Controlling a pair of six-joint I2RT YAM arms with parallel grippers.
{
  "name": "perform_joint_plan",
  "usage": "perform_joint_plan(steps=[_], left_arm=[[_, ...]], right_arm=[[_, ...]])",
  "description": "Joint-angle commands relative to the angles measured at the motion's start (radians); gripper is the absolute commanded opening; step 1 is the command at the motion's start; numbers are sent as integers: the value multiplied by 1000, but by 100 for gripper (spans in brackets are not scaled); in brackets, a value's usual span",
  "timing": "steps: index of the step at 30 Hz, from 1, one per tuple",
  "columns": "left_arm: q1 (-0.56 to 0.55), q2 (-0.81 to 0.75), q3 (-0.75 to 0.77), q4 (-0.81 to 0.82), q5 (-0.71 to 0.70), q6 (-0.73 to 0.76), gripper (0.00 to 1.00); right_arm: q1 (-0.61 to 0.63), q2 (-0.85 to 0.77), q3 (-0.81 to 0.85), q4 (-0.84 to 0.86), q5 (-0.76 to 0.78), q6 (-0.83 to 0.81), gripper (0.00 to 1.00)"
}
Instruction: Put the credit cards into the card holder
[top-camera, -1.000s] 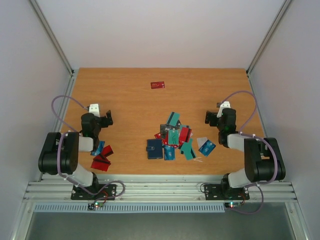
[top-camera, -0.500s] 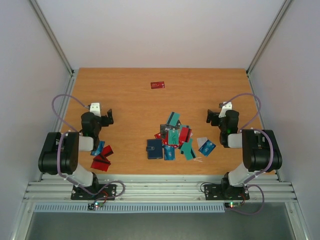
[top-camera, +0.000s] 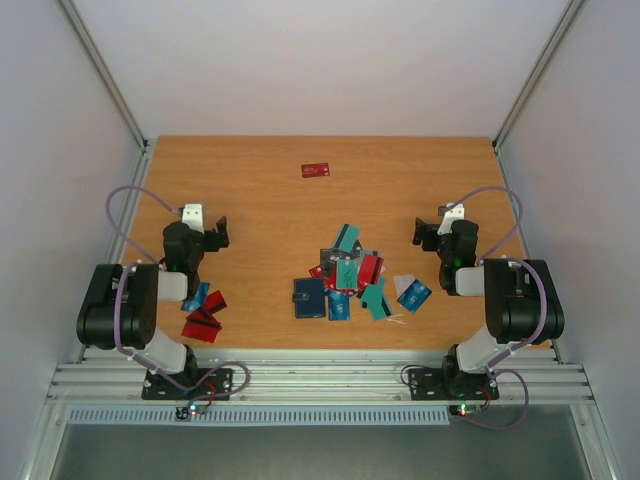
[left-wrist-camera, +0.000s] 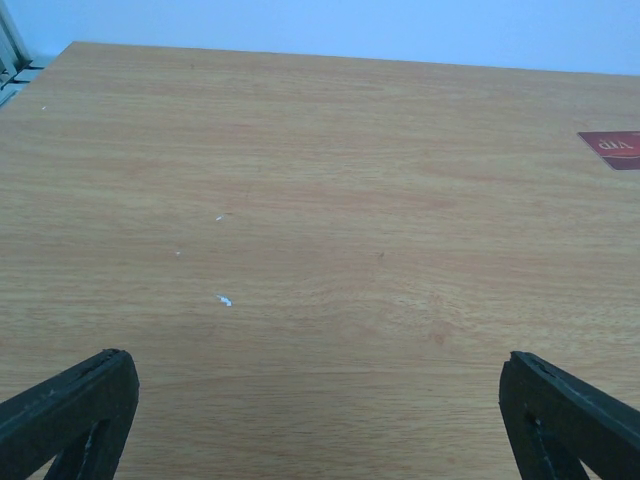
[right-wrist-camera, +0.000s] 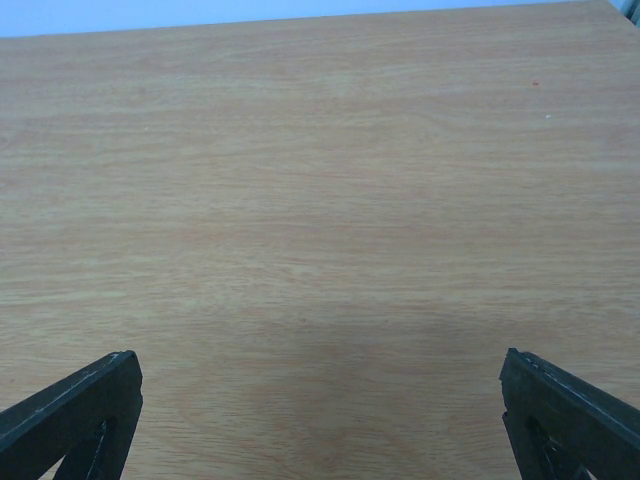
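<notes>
While both claws, the left gripper (left-wrist-camera: 318, 420) and right gripper (right-wrist-camera: 318, 420), are being held spread wide with nothing between their fingers, cards are being left loose: red ones by the left base (top-camera: 203, 320), a heap (top-camera: 355, 275) beside the dark blue card holder (top-camera: 309, 297), one far off (top-camera: 316, 170). Whether any are being kept inside cannot be told.

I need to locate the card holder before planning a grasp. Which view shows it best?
The top external view: the card holder lies closed, left of the card pile. Both wrist views show only bare table, apart from one red card in the left one.
</notes>
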Motion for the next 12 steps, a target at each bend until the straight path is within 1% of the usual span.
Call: perform_joint_plan(steps=[1,12], left_arm=[[-3,3,20,60,1,21,99],[-3,4,20,59,1,21,99]], right_arm=[[6,-7,-6,54,19,-3,99],[2,-7,-3,46,5,-2,98]])
